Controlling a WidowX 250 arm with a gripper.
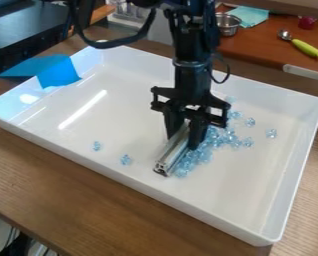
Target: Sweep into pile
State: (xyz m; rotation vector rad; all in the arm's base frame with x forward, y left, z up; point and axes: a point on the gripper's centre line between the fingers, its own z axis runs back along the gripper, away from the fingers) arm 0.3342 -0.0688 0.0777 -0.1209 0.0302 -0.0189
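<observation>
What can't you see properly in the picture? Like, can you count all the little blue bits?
In the camera view:
- How many blue bits there are: small and bunched up, hiding each other.
- The far end of the metal bar: behind the gripper.
- The top of the robot arm: cut off by the top edge.

Tray [235,200] seen as smooth, glossy plastic; desk [88,210] surfaced in grained wood; bar [171,154] and bowl [228,25] finished in shiny metal; pieces [204,156] glassy.

Pale blue beads [205,154], mostly bunched, lie beside a diagonal silvery bar [172,153] in a tray [128,115]
</observation>
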